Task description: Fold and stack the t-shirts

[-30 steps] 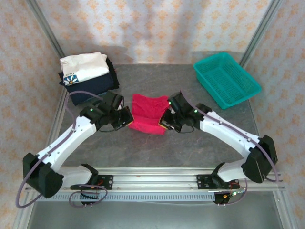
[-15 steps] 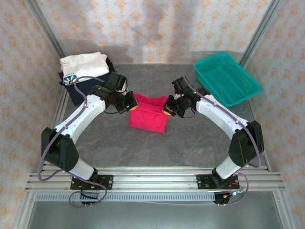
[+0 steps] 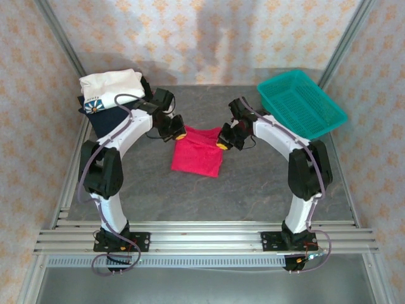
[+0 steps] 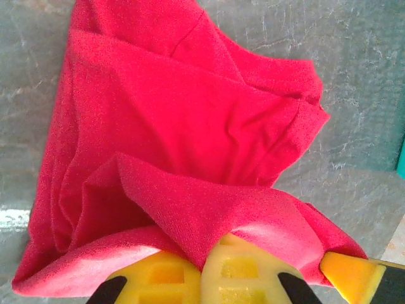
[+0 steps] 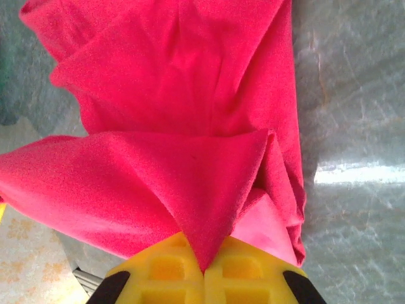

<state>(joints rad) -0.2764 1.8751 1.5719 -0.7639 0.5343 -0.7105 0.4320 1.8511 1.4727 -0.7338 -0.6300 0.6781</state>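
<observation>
Table [image 3: 253, 183]: red t-shirt [image 3: 197, 157] edge farther back.

A teal plastic mesh basket [image 3: 302, 104] is set at the far right corner of the grey counter [image 3: 253, 190]

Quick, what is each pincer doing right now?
Left pincer: shut on the red shirt.
Right pincer: shut on the red shirt too.

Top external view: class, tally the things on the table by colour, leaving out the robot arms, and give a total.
red t-shirt: 1
white t-shirt: 1
navy t-shirt: 1
teal basket: 1
Total: 4
</observation>
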